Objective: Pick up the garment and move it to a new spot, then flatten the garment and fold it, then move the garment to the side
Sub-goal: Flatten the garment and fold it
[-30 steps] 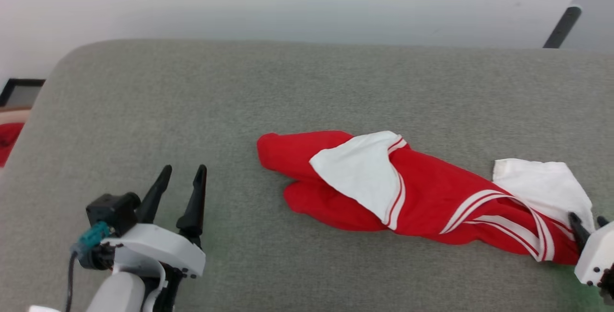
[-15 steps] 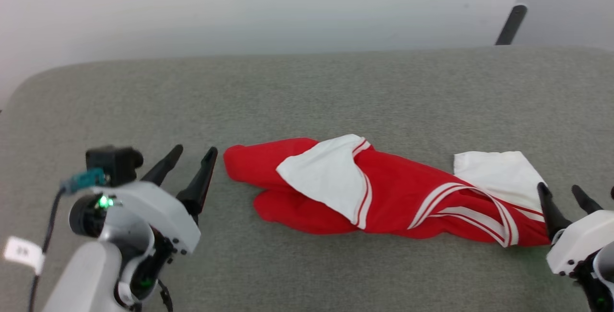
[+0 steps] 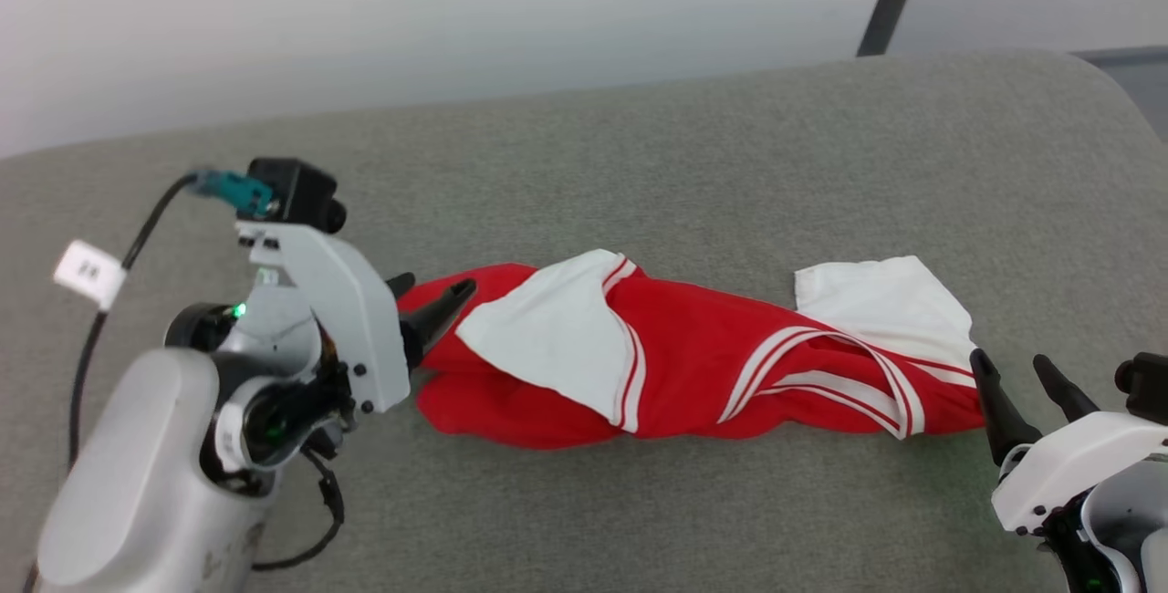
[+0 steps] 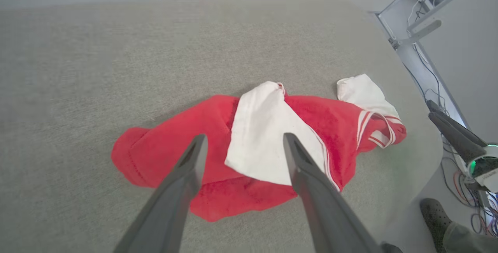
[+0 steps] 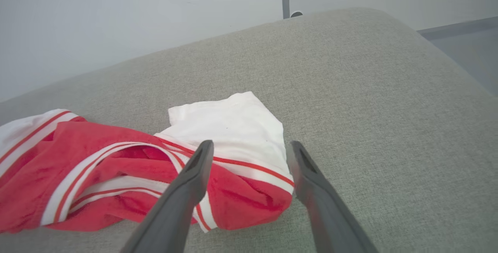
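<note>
Firstly, the left gripper (image 3: 434,287) stood open, its two dark fingers spread with nothing between them. In the head view its tips sat at the left, plain red end of the garment (image 3: 693,356), one finger overlapping the cloth; it was above the cloth, not touching it. In the left wrist view the left gripper (image 4: 244,138) straddled the garment (image 4: 163,148), one tip over the red fabric and the other over a white sleeve (image 4: 260,136) folded across the red body.

The right gripper (image 3: 1009,360) was likewise open and empty, its tips just beside the opposite end of the garment. In the right wrist view the right gripper (image 5: 251,144) had one finger in front of the red hem, while the other was over bare upholstery. The garment (image 5: 97,159) ended there in striped trim, with a second white sleeve (image 5: 229,124) lying flat beyond it.

The garment lay bunched in a long crumpled roll across the grey fabric surface (image 3: 639,164), between the two grippers, nearer the front edge than the back.

Further out, a cable with a white tag (image 3: 88,274) ran from the left arm. A dark pole (image 3: 881,14) stood behind the surface against a pale wall. A foot in a dark shoe (image 4: 433,214) was seen on the floor at the lower right of the left wrist view.
</note>
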